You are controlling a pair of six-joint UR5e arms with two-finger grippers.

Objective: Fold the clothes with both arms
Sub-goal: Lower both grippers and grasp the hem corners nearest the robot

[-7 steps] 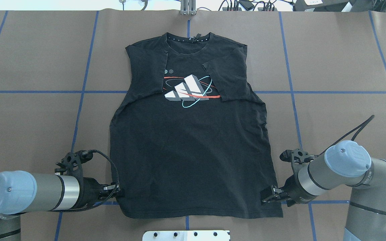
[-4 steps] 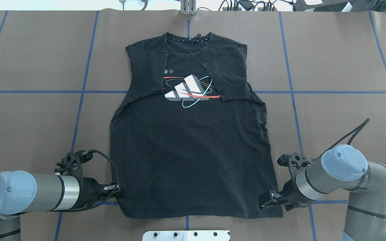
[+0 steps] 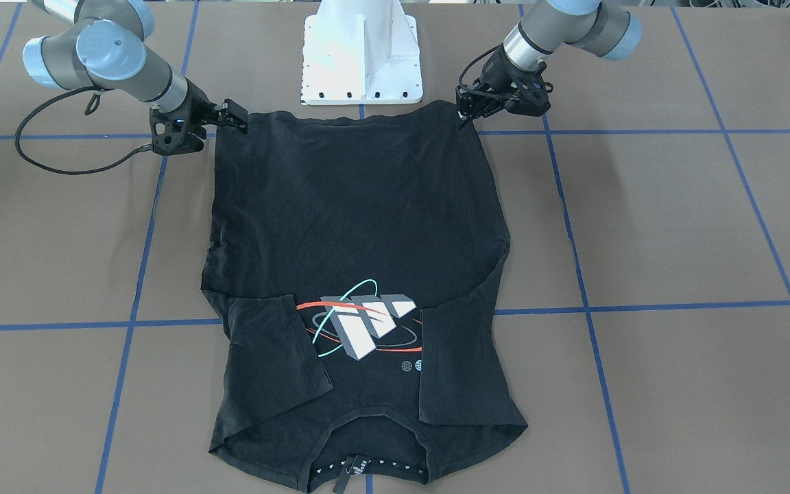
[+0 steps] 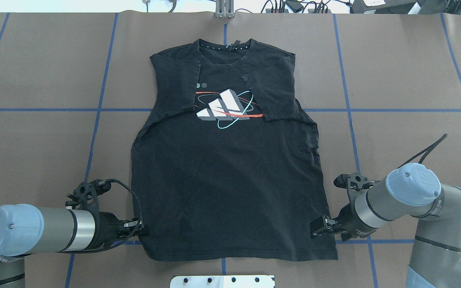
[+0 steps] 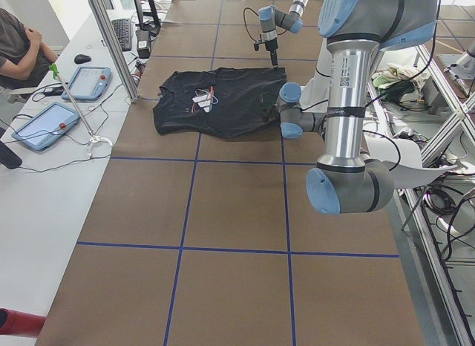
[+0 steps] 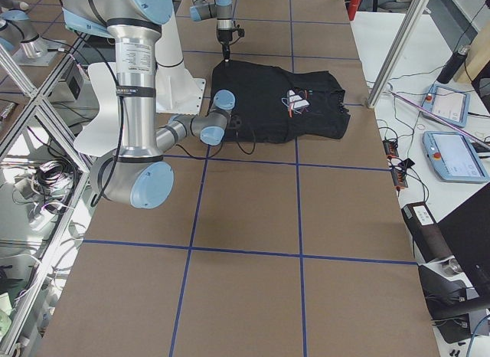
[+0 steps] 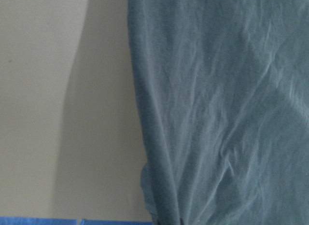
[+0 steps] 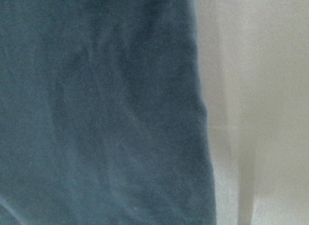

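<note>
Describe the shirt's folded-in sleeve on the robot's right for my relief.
Find the black T-shirt lying flat on the brown table, collar away from the robot. The sleeve on the robot's right is folded inward below the shoulder. Unlike the other sleeve, it lies slanted and reaches the chest graphic's cyan ring.

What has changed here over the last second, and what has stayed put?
The right gripper, at the T-shirt's hem corner, dipped toward the white base, then came back to about where it began. No visible grasp or release. The left gripper at the other corner and the flat T-shirt, sleeves folded in, stayed put.
</note>
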